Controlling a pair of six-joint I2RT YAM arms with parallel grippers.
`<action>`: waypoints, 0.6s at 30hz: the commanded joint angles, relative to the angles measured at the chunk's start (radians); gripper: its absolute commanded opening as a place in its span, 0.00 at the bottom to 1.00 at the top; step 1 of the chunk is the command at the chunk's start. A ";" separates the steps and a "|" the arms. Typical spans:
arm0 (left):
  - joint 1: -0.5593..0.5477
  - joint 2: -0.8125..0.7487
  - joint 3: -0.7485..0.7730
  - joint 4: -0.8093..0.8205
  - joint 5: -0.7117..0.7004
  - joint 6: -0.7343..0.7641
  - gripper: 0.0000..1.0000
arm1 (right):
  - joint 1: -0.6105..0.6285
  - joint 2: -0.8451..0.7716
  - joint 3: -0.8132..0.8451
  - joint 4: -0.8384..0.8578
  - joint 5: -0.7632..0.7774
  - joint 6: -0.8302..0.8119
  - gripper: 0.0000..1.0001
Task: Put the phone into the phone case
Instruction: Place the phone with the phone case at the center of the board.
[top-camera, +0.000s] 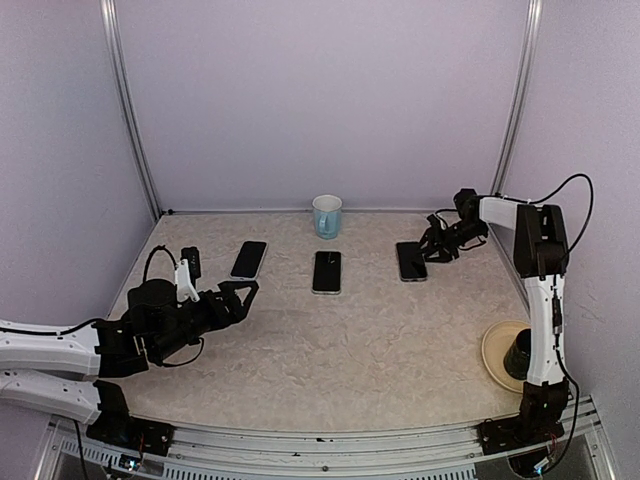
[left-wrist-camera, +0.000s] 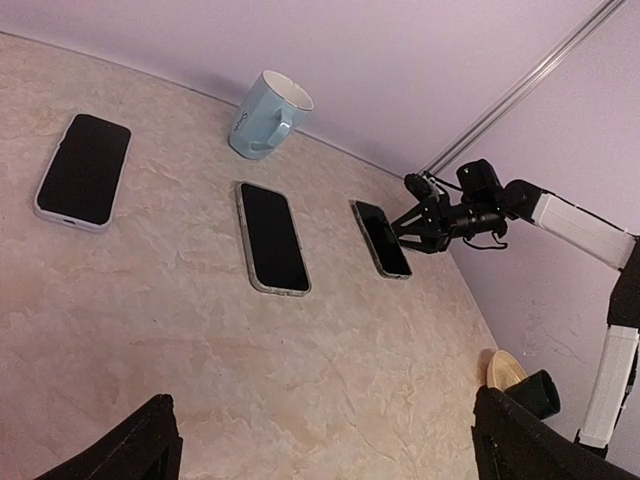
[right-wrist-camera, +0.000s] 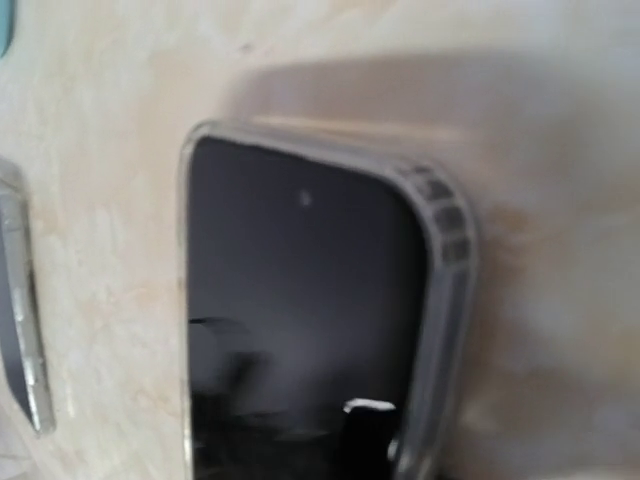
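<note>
Blurred dark phone (right-wrist-camera: 300, 320) inside clear case (right-wrist-camera: 447, 300) — flat on table (right-wrist-camera: 100, 150); second phone (right-wrist-camera: 20, 310) at left.

A beige, stone-looking table (top-camera: 330, 340) is filling the middle of the top view, with soft, even light falling on it. Plain pale purple walls (top-camera: 320, 100) are standing behind it and at both sides, and thin metal poles (top-camera: 130, 110) are running up the back corners at upper left and upper right. A silver rail (top-camera: 330, 440) is running along the bottom edge.
</note>
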 joint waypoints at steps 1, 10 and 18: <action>-0.003 -0.018 0.019 -0.041 -0.016 0.009 0.99 | -0.031 -0.048 -0.013 -0.008 0.132 -0.010 0.48; 0.028 -0.054 0.103 -0.189 -0.039 0.105 0.99 | -0.033 -0.168 -0.094 0.042 0.196 -0.005 0.66; 0.097 -0.092 0.224 -0.349 -0.077 0.213 0.99 | -0.017 -0.458 -0.385 0.220 0.297 0.007 1.00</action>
